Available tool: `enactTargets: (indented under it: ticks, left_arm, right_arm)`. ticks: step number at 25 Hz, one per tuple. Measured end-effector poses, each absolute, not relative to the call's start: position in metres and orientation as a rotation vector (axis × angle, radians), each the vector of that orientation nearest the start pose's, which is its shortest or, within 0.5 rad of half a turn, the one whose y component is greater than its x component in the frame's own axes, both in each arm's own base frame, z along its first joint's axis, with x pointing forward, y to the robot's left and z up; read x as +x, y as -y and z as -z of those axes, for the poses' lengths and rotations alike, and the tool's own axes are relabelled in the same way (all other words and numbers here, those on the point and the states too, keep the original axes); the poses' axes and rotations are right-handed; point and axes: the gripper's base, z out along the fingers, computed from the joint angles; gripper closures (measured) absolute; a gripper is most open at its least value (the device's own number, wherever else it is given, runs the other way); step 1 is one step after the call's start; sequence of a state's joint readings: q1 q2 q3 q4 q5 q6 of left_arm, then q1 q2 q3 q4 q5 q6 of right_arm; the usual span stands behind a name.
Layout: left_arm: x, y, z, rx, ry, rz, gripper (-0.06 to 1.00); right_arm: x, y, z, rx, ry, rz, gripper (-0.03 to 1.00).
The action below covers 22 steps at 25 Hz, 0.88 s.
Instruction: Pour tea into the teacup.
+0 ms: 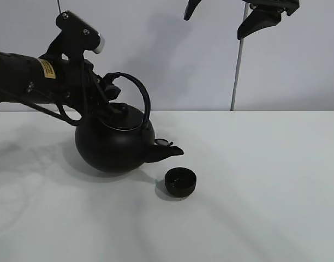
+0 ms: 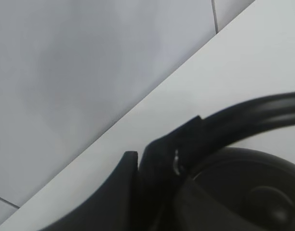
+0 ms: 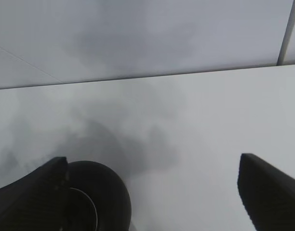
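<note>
The big round black kettle (image 1: 115, 144) is tilted, with its spout (image 1: 170, 151) pointing down to the right. The teacup (image 1: 180, 181), small, matte black and handleless, stands upright on the white table just in front of the spout tip. No stream of tea shows. My left gripper (image 1: 108, 90) is shut on the kettle's arched handle (image 1: 141, 93). The left wrist view shows the handle (image 2: 253, 115) and the lid (image 2: 248, 192). My right gripper (image 1: 212, 28) hangs open and empty high above the table. Its fingers (image 3: 268, 192) stand wide apart, with the kettle (image 3: 106, 192) far below.
The white table (image 1: 265, 191) runs back to a pale wall. A thin vertical pole (image 1: 237, 76) stands at the back right. The left arm (image 1: 25, 73) reaches in from the left edge.
</note>
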<state>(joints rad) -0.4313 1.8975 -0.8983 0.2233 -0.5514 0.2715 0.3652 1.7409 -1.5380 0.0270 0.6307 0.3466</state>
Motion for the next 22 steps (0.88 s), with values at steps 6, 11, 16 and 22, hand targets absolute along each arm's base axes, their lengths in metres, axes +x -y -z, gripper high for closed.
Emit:
enactTargets:
  ticks: [6,11,16,22]
  left_arm:
    - [0.3426,0.1698,-0.1603,0.928,-1.704,0.079,0.84]
    - [0.3420,0.1708,-0.1602,0.952,-1.693,0.077,0.84]
    - [0.3419,0.1709,-0.1602,0.962,-1.688,0.070,0.85]
    - [0.3419,0.1709,-0.1602,0.968,-1.684,0.066,0.85]
  right_arm:
    - [0.3771,-0.1457,-0.3258,-0.004,-2.349,-0.386,0.31]
    - [0.3771,-0.1457,-0.3259,-0.004,-2.348,-0.386,0.31]
    - [0.3771,-0.1457,-0.3259,-0.004,-2.348,-0.386,0.31]
    - [0.3771,-0.1457,-0.3259,-0.004,-2.348,-0.386,0.31]
